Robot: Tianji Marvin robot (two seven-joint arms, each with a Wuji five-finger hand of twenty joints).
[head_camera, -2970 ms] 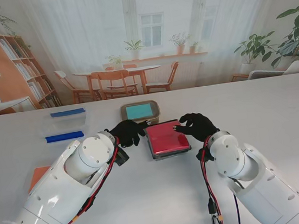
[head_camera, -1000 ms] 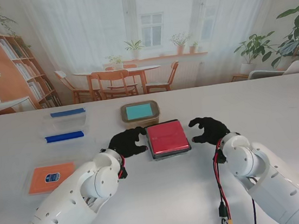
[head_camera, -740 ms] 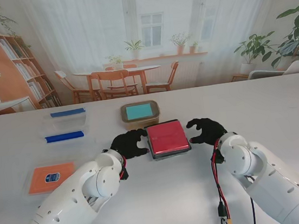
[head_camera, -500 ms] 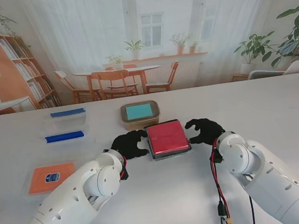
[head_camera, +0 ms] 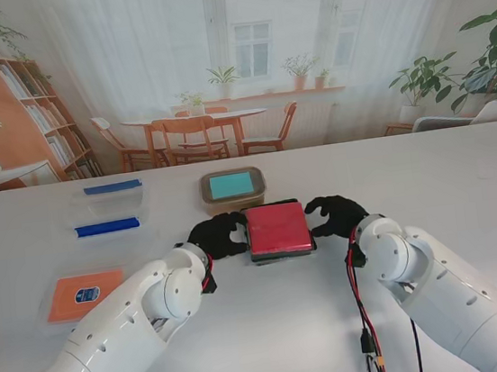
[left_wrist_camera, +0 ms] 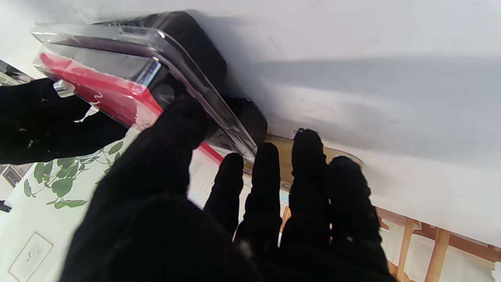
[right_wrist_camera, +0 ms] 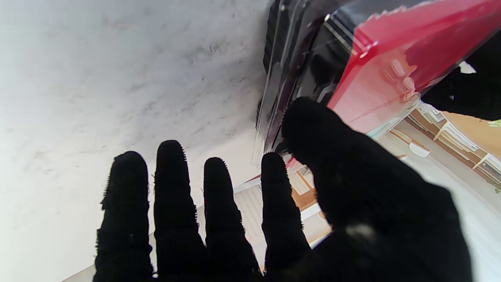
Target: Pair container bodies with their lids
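Note:
A red lid (head_camera: pixel 277 229) lies on a black container body (head_camera: pixel 284 252) in the middle of the table. My left hand (head_camera: pixel 217 236) is against its left side and my right hand (head_camera: pixel 334 215) against its right side. In the left wrist view the thumb (left_wrist_camera: pixel 176 129) rests on the lid's clear rim (left_wrist_camera: pixel 195 78), with the other fingers stretched out past the body's corner. The right wrist view shows the same: the thumb (right_wrist_camera: pixel 309 125) on the red lid (right_wrist_camera: pixel 391 66), the fingers straight and apart. Neither hand is wrapped around the box.
A tan container with a teal lid (head_camera: pixel 232 186) stands just beyond the red one. One clear box with two blue clips sits at the far left. An orange lid (head_camera: pixel 83 294) lies near my left forearm.
Both hands have closed in from the sides until they touch the red-lidded container. Three seconds ago they were higher up.

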